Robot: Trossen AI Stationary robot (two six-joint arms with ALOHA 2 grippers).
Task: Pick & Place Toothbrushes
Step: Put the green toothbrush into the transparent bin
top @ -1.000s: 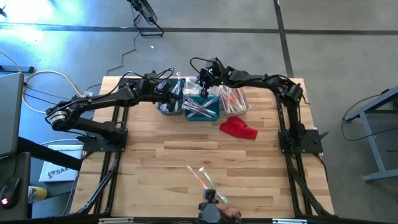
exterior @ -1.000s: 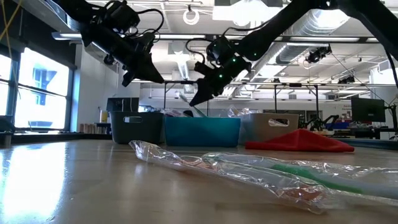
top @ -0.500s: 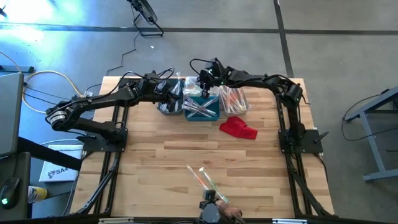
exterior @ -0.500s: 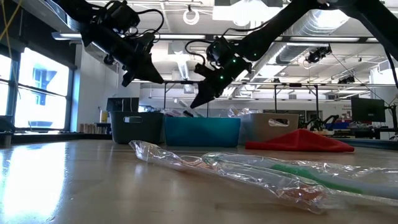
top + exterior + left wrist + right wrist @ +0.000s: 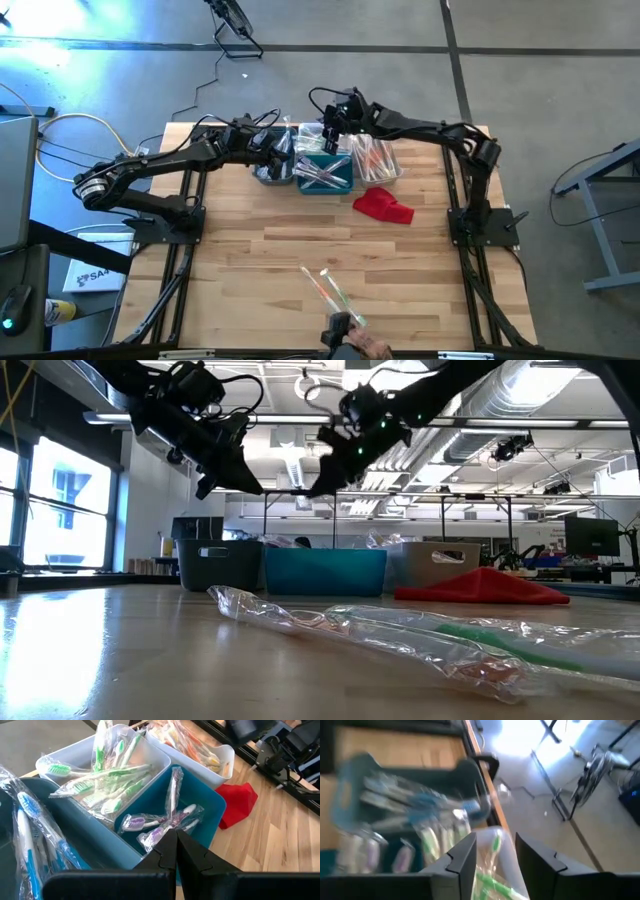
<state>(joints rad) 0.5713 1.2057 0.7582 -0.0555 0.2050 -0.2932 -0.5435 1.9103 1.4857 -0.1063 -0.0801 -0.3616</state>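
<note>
Wrapped toothbrushes fill four bins at the table's far middle: a grey bin (image 5: 268, 165) with blue ones (image 5: 27, 815), a white bin (image 5: 150, 750) with green ones (image 5: 107, 782), a teal bin (image 5: 325, 178) with purple ones (image 5: 165, 820), and a white bin (image 5: 376, 158) with orange ones. Two loose toothbrushes (image 5: 326, 285) lie flat near the front edge. My left gripper (image 5: 175, 845) hovers shut and empty over the grey bin. My right gripper (image 5: 495, 852) stands open and empty above the bin of green toothbrushes (image 5: 487, 882).
A red cloth (image 5: 383, 205) lies on the wood just in front of the bins, toward the right. The wide middle of the table (image 5: 300, 235) between the bins and the loose toothbrushes is bare wood. Both arms reach in from the table's sides.
My right gripper has risen from just over the bins and drawn a little toward the far edge, its fingers parting as it went. My left arm has kept still. The bins, the cloth and the loose toothbrushes lie as before.
</note>
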